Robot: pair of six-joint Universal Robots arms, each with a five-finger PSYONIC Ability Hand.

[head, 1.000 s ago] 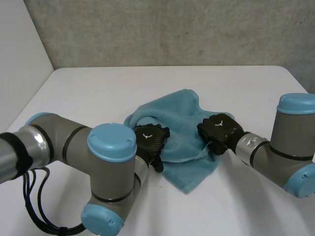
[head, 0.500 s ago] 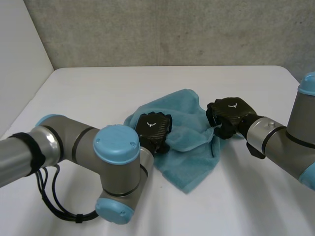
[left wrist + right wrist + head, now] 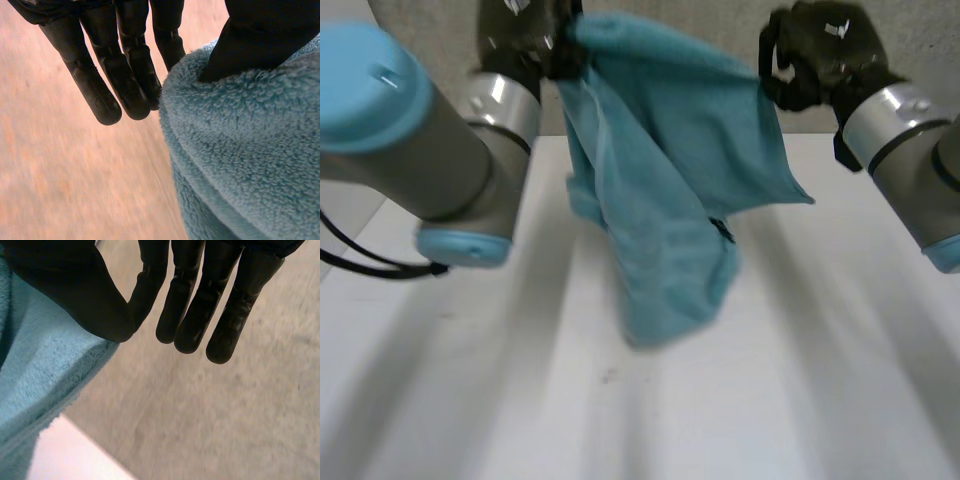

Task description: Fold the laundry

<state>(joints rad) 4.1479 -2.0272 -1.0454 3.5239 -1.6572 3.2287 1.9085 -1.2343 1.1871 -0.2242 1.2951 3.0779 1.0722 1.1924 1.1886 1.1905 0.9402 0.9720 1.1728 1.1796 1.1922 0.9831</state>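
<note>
Looking down, I see the towel (image 3: 660,170) hanging at upper centre over the white table (image 3: 820,400), rough grey wall (image 3: 710,25) behind. My left hand (image 3: 525,30), upper left, pinches one top corner under its thumb; my right hand (image 3: 820,55), upper right, pinches the other.

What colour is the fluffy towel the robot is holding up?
Plain teal blue all over, no pattern. The towel shows best in the head view.
</note>
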